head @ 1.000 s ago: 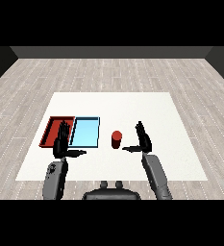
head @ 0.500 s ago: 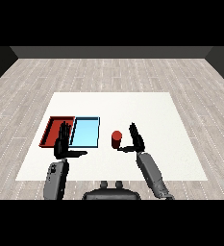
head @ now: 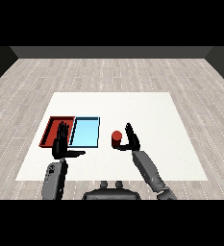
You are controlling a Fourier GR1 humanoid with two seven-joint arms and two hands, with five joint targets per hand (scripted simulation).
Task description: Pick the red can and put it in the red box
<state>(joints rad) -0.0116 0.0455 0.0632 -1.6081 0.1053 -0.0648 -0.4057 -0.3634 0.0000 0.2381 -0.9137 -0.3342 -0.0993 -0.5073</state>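
Beside the red can (head: 116,139), my right hand (head: 131,140) is open-fingered, ungripped; an early nudge could topple it.

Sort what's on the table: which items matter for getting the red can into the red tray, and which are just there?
Task items:
red can, upright, right of the trays
red tray, leftmost
right hand, open beside the can

Not part of the job:
light blue tray, between red tray and can
left hand, open, over the red tray's near edge
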